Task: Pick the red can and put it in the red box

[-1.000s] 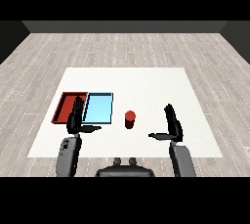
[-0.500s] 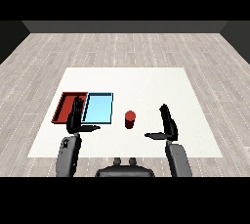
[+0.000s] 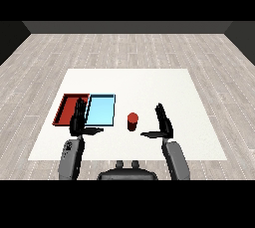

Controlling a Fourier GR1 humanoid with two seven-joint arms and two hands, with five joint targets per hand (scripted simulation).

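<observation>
One red can (image 3: 132,121) upright, long axis vertical, beside light blue tray (image 3: 101,110)

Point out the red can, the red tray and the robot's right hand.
small red cylindrical can (image 3: 132,121): head view, middle of its side wall.
flat red tray (image 3: 63,112): head view, bare floor near its left rim.
black right hand (image 3: 163,123): head view, on its palm, fingers straight.

Single head view, high, pitched down and forward across the bench (image 3: 149,80). Whole benchtop in frame, floor beyond. Forearms enter from lower corners.
</observation>
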